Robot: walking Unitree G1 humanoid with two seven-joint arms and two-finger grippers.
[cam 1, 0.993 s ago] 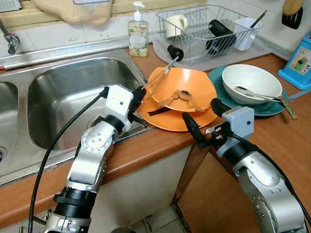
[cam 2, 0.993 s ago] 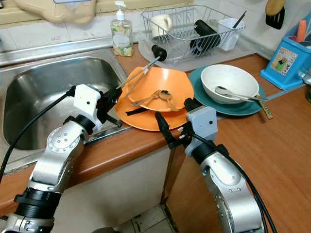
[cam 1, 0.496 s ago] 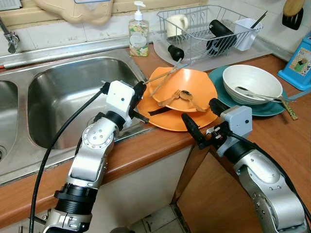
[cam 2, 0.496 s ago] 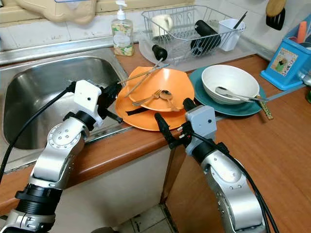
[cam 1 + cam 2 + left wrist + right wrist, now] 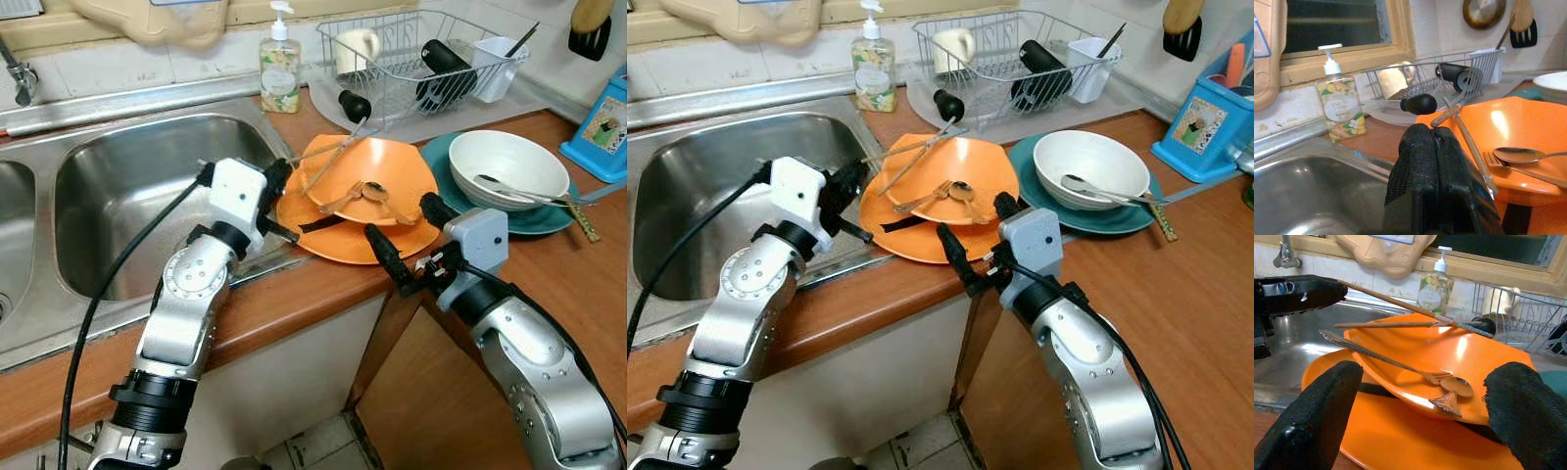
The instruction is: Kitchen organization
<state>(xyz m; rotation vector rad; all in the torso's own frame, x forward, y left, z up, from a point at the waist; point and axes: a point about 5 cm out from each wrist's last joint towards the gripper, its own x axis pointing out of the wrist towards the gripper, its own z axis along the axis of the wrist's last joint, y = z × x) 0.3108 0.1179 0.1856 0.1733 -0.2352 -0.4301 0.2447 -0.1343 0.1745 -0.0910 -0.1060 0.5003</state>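
Left gripper [image 5: 277, 183], jaws pinching one thin wooden chopstick [image 5: 328, 157] over the orange plastic bowl [image 5: 377, 176] mid-desk; right gripper [image 5: 404, 242] spread near; next, likely lay chopstick in the bowl beside the other.

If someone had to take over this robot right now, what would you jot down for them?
Left gripper: shut on one chopstick, lifted across the orange bowl.
Right gripper: open, holding nothing, at the near edge of the orange plate.
Fork and spoon lie in the orange bowl. White bowl with another utensil sits on the teal plate.
Left: put chopsticks away, clear remaining cutlery and dishes.
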